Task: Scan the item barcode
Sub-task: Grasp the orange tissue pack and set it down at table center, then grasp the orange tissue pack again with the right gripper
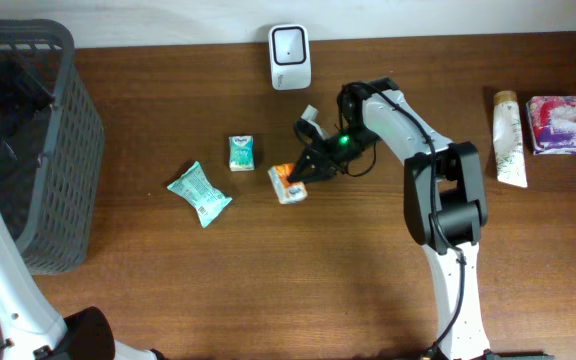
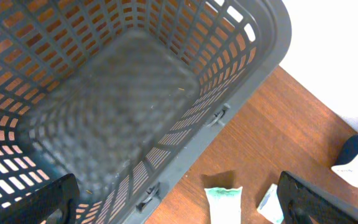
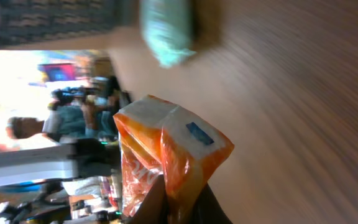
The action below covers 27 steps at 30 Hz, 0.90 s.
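Observation:
The item, an orange-and-white packet [image 1: 288, 184], is held up above the middle of the table. My right gripper [image 1: 306, 166] is shut on its right end. In the right wrist view the crinkled packet [image 3: 166, 146] is pinched between my dark fingers [image 3: 149, 204], and I can make out no barcode on it. A white scanner [image 1: 290, 57] with a dark window stands at the table's back edge, above the packet. My left gripper [image 2: 182, 208] hangs open over the grey basket [image 2: 229, 74], holding nothing.
Two teal packets [image 1: 241, 152] [image 1: 199, 192] lie left of the item. A white tube [image 1: 510, 137] and a pink pack [image 1: 565, 124] sit at the far right. The basket [image 1: 68, 150] fills the left edge.

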Available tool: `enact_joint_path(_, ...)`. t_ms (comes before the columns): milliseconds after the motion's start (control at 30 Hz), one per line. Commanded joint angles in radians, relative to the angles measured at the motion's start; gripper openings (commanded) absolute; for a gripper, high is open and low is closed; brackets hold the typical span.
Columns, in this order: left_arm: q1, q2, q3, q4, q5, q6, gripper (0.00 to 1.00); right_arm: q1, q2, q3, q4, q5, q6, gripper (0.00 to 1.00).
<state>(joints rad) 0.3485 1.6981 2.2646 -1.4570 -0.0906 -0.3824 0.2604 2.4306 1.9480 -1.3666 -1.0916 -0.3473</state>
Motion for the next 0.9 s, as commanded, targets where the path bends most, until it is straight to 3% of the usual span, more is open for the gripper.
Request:
enact_joint_path(0,0.003,0.000,0.007,0.001,-0.010,0.017,0.99,-0.032,0.010,0.001,0.011,0.367,0.171,0.18)
enact_joint_path(33,0.003,0.000,0.007,0.001,-0.011,0.017,0.99,-0.038,0.010,0.001,0.035,0.493,0.290,0.19)
enact_joint_path(133,0.003,0.000,0.007,0.000,-0.011,0.016,0.99,-0.041,0.007,0.021,0.064,0.695,0.455,0.25)
enact_joint_path(300,0.003,0.000,0.007,0.000,-0.011,0.016,0.99,-0.007,-0.159,0.035,0.043,0.777,0.477,0.28)
enact_joint_path(400,0.003,0.000,0.007,0.000,-0.011,0.017,0.99,0.071,-0.267,0.035,0.032,0.904,0.564,0.33)
enact_joint_path(533,0.003,0.000,0.007,0.000,-0.011,0.017,0.99,0.234,-0.254,0.029,0.047,1.071,0.633,0.43)
enact_joint_path(633,0.003,0.000,0.007,0.000,-0.011,0.016,0.99,0.341,-0.232,0.025,0.047,1.305,0.798,0.54)
enact_joint_path(867,0.003,0.000,0.007,0.000,-0.010,0.017,0.99,0.442,-0.179,-0.011,0.145,1.364,0.822,0.53)
